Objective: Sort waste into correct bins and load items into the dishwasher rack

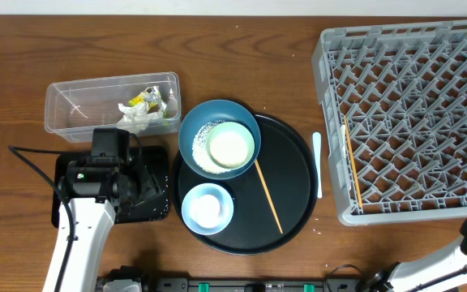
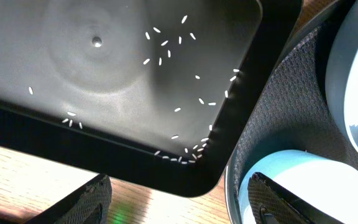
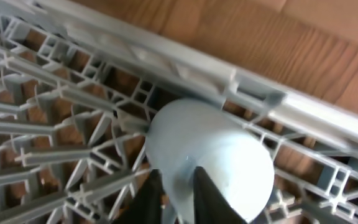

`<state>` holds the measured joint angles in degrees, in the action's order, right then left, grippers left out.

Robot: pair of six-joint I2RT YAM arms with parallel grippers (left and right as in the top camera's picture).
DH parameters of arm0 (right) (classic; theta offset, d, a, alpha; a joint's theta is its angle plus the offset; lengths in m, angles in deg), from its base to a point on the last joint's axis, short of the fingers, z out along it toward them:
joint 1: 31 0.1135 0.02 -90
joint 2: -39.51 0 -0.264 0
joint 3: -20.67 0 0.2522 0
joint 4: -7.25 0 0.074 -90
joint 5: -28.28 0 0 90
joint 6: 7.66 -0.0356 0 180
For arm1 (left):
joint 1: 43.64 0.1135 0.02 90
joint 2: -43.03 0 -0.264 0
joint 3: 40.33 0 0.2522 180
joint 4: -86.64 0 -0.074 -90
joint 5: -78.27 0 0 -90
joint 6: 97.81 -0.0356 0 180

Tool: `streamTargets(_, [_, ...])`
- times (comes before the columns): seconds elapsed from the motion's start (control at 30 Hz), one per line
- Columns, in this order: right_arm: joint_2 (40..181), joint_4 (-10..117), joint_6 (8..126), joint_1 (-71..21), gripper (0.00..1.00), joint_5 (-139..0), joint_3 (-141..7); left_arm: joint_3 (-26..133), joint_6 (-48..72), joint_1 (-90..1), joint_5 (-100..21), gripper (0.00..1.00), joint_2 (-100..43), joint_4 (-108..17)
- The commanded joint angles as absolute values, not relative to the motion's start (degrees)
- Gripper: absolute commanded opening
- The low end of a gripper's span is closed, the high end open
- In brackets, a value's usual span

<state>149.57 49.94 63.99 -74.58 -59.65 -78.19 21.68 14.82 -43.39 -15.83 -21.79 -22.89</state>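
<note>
The flat black tray [image 2: 104,81] holds scattered rice grains [image 2: 191,149]. My left gripper [image 2: 185,202] hangs open and empty over the tray's near corner [image 1: 154,203]; both fingers are left of the light blue bowl [image 2: 309,180]. The clear tub [image 1: 71,109] holds white napkins [image 1: 136,120] and a yellow-green wrapper [image 1: 146,99]. The dark blue bowl [image 1: 197,130] holds rice and the pale green bowl [image 1: 231,147]. The light blue bowl [image 1: 191,212] is empty. My right gripper [image 3: 179,199] is shut on a pale blue cup [image 3: 216,155] over the grey rack [image 3: 55,118].
The bowls and one chopstick [image 1: 267,195] lie on a round black tray [image 1: 294,170]. A slim white utensil [image 1: 317,162] lies on the table between that tray and the rack [image 1: 460,49]. Another chopstick [image 1: 351,162] lies in the rack's left side.
</note>
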Motion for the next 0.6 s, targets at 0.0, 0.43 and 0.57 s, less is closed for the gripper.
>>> streamTargets(0.0, [148.8, 52.8, 64.5, -73.7, 0.24, -62.4, -77.7, 22.7, 14.9, -43.4, -15.2, 0.72, -21.7, -22.6])
streamTargets(0.43, [145.0, 79.1, 67.1, -72.8, 0.32, -62.4, -77.6, 22.7, 14.9, -43.4, -15.1, 0.72, -21.7, -22.6])
streamTargets(0.57, [145.0, 81.7, 67.9, -71.1, 0.31, -62.3, -77.6, 22.7, 14.9, -43.4, -15.1, 0.72, -21.7, -22.7])
